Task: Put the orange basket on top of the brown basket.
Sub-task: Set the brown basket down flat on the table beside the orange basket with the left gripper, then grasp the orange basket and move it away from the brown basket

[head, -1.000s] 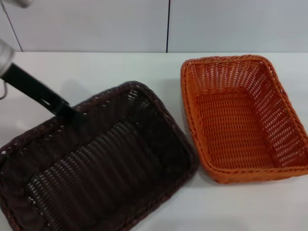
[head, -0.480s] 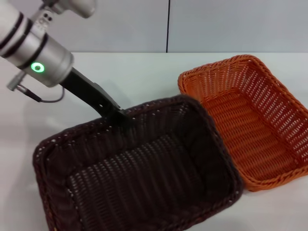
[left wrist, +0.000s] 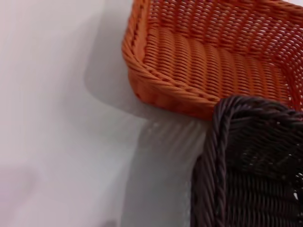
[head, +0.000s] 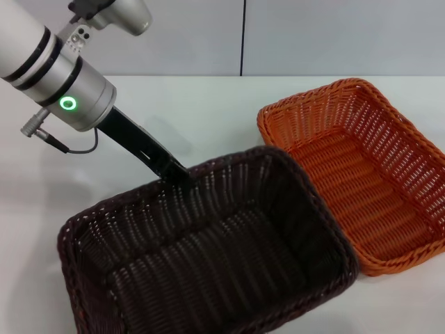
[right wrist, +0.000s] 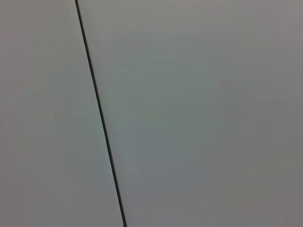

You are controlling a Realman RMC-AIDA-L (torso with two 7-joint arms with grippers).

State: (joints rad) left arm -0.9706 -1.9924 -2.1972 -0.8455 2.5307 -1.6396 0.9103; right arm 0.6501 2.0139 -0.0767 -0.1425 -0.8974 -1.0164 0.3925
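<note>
The brown basket (head: 208, 257) fills the near middle of the head view, its right rim against or over the near left corner of the orange basket (head: 361, 174). My left gripper (head: 177, 174) is opening at the brown basket's far rim, and the arm reaches in from the upper left. The orange basket stands empty on the table at the right, turned at an angle. The left wrist view shows the orange basket (left wrist: 213, 61) with the brown basket's rim (left wrist: 218, 156) just before it. My right gripper is out of view.
The white table (head: 208, 111) runs back to a pale wall with a dark vertical seam (head: 243, 38). The right wrist view shows only that wall and seam (right wrist: 99, 118). The left arm's silver wrist (head: 66, 76) with a green light hangs over the table's far left.
My left gripper has carried the brown basket to the right, up against the orange basket. The orange basket has turned from straight to angled. In the last half second the movement is small.
</note>
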